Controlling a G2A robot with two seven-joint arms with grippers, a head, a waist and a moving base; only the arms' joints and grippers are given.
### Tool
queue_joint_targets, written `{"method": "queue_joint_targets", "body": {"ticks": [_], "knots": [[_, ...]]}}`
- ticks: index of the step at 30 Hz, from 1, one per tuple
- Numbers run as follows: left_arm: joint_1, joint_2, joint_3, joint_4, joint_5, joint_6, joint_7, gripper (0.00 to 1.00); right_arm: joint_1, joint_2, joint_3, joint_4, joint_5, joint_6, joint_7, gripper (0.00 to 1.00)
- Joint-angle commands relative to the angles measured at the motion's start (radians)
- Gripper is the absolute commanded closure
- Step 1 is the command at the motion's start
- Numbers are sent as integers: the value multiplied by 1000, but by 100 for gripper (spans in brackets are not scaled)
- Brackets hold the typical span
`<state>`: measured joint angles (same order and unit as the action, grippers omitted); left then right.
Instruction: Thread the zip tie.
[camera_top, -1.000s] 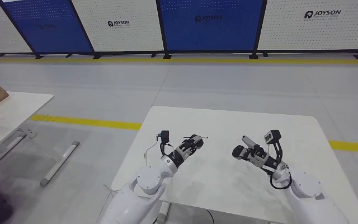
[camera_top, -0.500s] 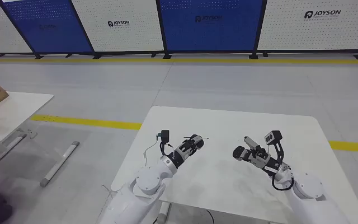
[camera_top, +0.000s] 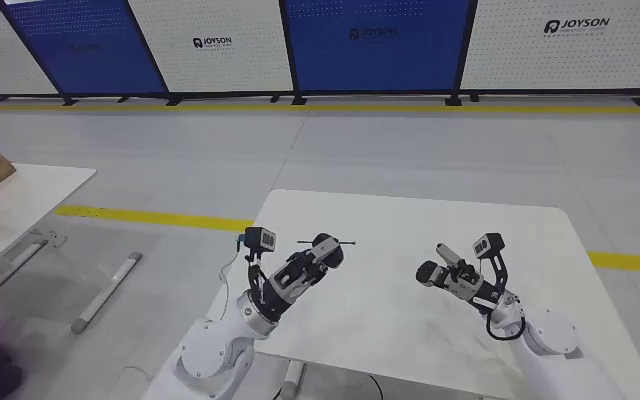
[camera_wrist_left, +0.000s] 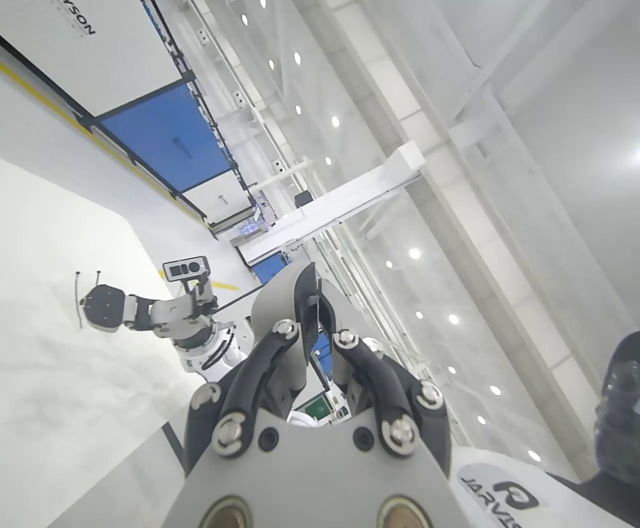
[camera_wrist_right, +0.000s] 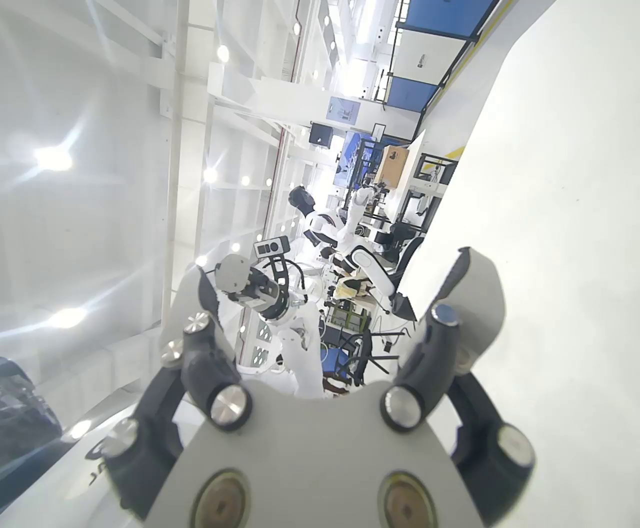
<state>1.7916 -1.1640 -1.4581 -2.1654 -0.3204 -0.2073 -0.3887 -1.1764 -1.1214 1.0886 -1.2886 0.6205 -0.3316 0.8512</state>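
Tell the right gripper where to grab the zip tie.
Probably the end of the zip tie poking out of the left gripper toward the right gripper. Come from that side, open jaws straddling the strap: it lies roughly level, its middle pinched.

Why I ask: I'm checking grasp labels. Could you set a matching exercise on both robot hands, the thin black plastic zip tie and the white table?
1 left hand
2 right hand
3 thin black plastic zip tie
4 white table

A open, empty
B under both hands
C shut on the tie
D jutting from a closed hand

Pairs: 1-C, 2-A, 3-D, 4-B
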Motion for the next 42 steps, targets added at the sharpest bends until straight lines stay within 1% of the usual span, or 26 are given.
{"method": "queue_joint_targets", "body": {"ticks": [1,2,3,4,5,6,8,9,10,11,12,13,14,16,18,19,27,28,29,32,34,36,37,39,40,42], "knots": [[-11,2,10,16,56,66,4,100,0,0,0,0,0,0,0,0],[-21,2,18,27,77,96,3,100,0,0,0,0,0,0,0,0],[-38,3,32,50,107,143,3,100,0,0,0,0,0,0,0,0],[-56,2,44,69,129,167,12,100,0,0,0,0,0,0,0,0],[-74,2,59,90,149,180,15,100,0,0,0,0,0,0,0,0],[-100,0,82,135,165,203,19,100,0,0,0,0,0,0,0,0],[-150,-4,119,205,188,240,36,100,0,0,0,0,0,0,0,0],[-182,-7,148,252,213,261,36,100,0,0,0,0,0,0,0,0],[-208,-8,174,290,236,282,25,100,0,0,0,0,0,0,0,0],[-238,-10,206,328,246,310,-24,100,0,0,0,0,0,0,0,0],[-273,-11,222,363,250,330,-53,100,0,0,0,0,0,0,0,0],[-311,-14,242,411,274,354,-41,100,0,0,0,0,0,0,0,0],[-333,-18,266,437,284,365,-39,100,0,0,0,0,0,0,0,0],[-371,-23,297,484,281,367,-42,100,0,0,0,0,0,0,0,0],[-386,-26,310,504,283,364,-36,100,0,0,0,0,0,0,0,0],[-389,-27,312,503,257,364,-44,100,0,0,0,0,0,0,0,0],[-389,-27,312,503,257,364,-44,100,0,0,0,0,0,0,0,0],[-387,-28,314,502,255,358,-41,100,0,0,0,0,0,0,0,0],[-385,-28,313,497,251,344,-36,100,0,0,0,0,0,0,0,0],[-348,-21,284,461,211,249,-56,100,0,0,0,0,0,0,0,0],[-301,-13,244,405,178,156,-78,100,0,0,0,0,0,0,0,0],[-250,-4,201,356,151,79,-107,100,0,0,0,0,0,0,0,0],[-216,1,170,316,135,34,-118,100,0,0,0,0,0,0,0,0],[-164,8,132,259,109,-18,-129,100,0,0,0,0,0,0,0,0],[-134,11,110,221,91,-53,-136,100,0,0,0,0,0,0,0,0],[-91,15,83,177,61,-93,-138,100,0,0,0,0,0,0,0,0]]}}
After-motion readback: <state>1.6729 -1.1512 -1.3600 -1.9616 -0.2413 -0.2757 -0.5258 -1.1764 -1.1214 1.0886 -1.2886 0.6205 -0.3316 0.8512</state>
